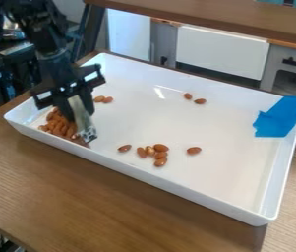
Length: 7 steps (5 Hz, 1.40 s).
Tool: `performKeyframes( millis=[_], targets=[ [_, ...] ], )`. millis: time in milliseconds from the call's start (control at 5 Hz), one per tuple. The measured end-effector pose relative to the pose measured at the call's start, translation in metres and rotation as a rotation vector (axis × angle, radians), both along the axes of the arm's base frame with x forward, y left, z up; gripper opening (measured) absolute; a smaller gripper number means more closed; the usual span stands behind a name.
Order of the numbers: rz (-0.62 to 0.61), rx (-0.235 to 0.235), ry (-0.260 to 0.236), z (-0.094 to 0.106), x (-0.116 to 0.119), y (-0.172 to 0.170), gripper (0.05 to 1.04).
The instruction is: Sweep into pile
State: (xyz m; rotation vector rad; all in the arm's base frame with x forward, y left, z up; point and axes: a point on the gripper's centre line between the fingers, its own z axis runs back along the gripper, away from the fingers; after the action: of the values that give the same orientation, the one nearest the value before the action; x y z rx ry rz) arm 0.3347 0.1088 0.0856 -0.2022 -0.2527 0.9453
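Across the wooden worktop (78, 192) lies a big white tray (143, 171). Over its left end hangs the claw (78, 107), grasping a pale tool (82, 118) with a speckled tip. Blue tape (278, 118) laps over the right rim. In the left corner, beside the tool, sits the main heap of almonds (59, 125); a smaller cluster (157, 153) lies near the front wall, one almond (193, 150) to its right, and a pair (194, 99) farther back.
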Motion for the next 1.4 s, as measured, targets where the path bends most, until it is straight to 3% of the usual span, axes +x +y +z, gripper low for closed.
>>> performKeyframes(
  millis=[200, 400, 600, 1000, 1400],
  targets=[
    [-0.049, -0.039, -0.027, 0.016, 0.019, -0.035, 0.381],
    [-0.148, -0.069, -0.076, 0.050, 0.045, -0.086, 0.381],
    [-0.222, -0.077, -0.048, 0.050, 0.056, -0.127, 0.381],
    [-0.459, -0.002, -0.053, 0.034, 0.059, -0.172, 0.381],
    [-0.614, 0.065, -0.017, -0.005, 0.049, -0.175, 0.381]
  ],
)
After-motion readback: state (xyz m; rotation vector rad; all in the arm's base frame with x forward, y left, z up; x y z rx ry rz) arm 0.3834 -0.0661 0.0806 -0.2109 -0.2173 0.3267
